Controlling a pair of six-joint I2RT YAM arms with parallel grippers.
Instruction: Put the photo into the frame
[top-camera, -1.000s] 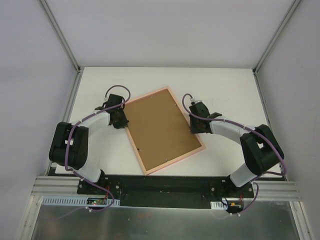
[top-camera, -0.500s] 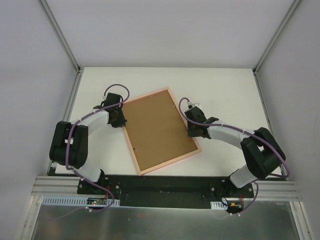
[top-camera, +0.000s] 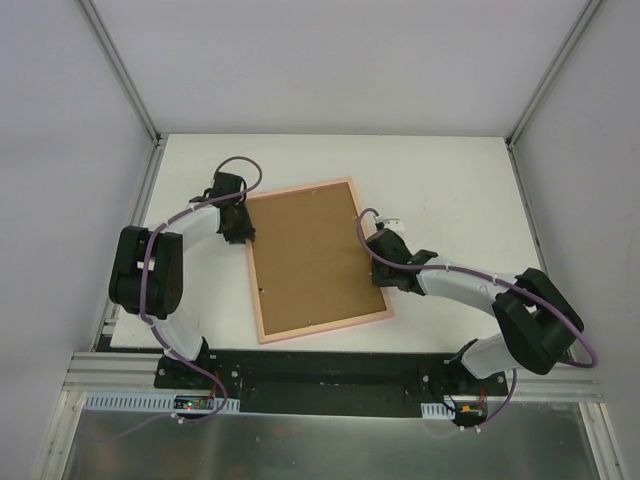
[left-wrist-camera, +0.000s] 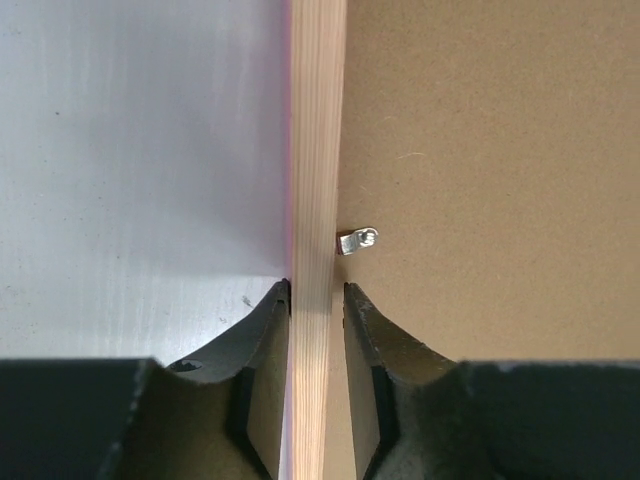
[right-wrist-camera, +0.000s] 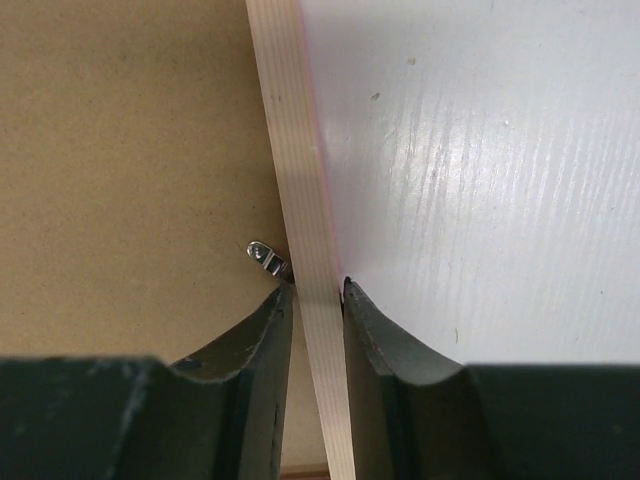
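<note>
Overhead, whole frame, close-up, metal clip

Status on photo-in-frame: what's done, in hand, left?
Done: the frame lies back-up with the brown backing board seated in it and a metal tab at its edge. In hand: the left claw and right claw each straddle an opposite long rail. Left: the photo is not in view, possibly under the board, so insertion is unconfirmed.
</note>
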